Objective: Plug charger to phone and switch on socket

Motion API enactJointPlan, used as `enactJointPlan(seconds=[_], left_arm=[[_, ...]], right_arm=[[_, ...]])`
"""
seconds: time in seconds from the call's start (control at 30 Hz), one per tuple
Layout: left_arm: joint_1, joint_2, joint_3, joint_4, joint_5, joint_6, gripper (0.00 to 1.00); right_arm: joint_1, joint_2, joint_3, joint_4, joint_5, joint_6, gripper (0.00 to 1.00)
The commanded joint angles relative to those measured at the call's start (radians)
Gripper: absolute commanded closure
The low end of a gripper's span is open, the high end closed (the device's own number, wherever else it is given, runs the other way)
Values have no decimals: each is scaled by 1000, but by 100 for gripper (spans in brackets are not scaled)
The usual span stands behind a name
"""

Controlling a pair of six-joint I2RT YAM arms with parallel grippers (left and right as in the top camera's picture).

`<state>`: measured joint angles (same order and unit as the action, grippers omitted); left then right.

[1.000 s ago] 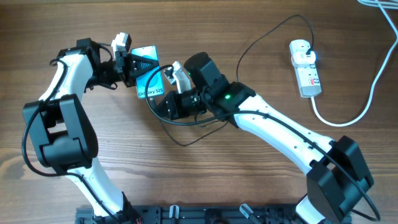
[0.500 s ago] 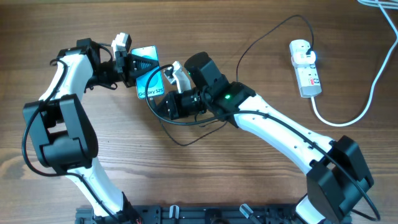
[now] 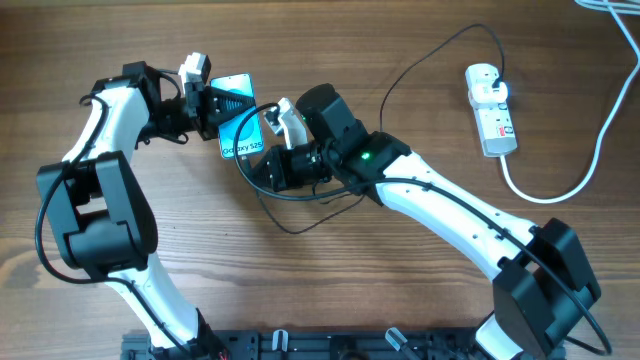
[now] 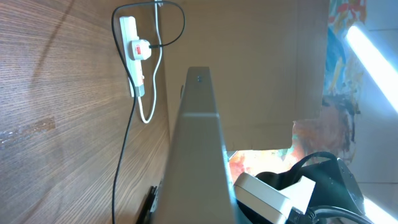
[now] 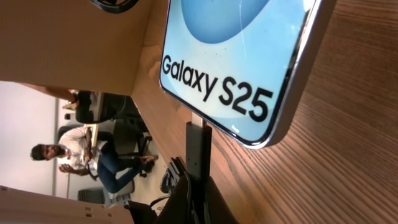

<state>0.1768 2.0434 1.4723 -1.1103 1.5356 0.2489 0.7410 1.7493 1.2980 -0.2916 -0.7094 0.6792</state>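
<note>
The wooden table carries little besides the task's things. The white power strip lies far off on my right side, well apart from both hands, its thick white cord curving away toward the edge. The charger's white adapter block sits plugged into one end of the strip. From it the thin black cable runs across the wood and loops under my right wrist, so my own right arm covers part of that loop. The right wrist view shows a seated person in the room behind.

My left gripper is clamped on the phone, holding it tilted near the table's middle left. Its screen is pale blue with a darker blue oval and black "Galaxy S25" lettering along the end facing my right hand. My right gripper is pinched tight on the cable's plug tip, which stands against the phone's bottom edge. I cannot tell whether it is seated.
</note>
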Motion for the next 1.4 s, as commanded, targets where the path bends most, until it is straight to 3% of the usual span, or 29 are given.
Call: enactJointPlan(seconds=[0.0, 0.8, 1.37], left_arm=[[2, -16, 0, -5, 35, 5, 96], [2, -16, 0, -53, -11, 5, 96], [-52, -16, 0, -68, -2, 5, 96]], right_arm=[[1, -15, 7, 16, 42, 31, 95], [-8, -15, 7, 63, 144, 140, 95], [-73, -15, 7, 62, 73, 105, 95]])
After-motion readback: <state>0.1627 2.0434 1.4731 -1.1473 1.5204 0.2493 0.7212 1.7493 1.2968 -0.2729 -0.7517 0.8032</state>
